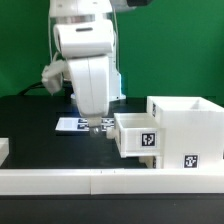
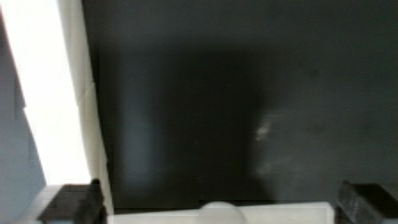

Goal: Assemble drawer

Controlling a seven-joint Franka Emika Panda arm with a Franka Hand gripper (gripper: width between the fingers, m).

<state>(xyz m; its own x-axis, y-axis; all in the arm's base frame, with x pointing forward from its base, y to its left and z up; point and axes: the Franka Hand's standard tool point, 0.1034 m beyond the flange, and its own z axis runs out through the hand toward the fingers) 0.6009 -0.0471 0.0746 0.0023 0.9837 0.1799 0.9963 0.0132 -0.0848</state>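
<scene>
The boxy white plastic shell (image 1: 184,133) stands near the bench's front edge with a tagged tray (image 1: 137,135) partly inserted; the gripper (image 1: 98,127) hangs beside it, fingers (image 2: 71,203) apart; matte black tabletop (image 1: 30,125).

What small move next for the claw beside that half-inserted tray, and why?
Probably a short push toward the exterior view's right: the tray juts out of the shell, and the claw sits low at its outer end. Contact isn't clear.
</scene>
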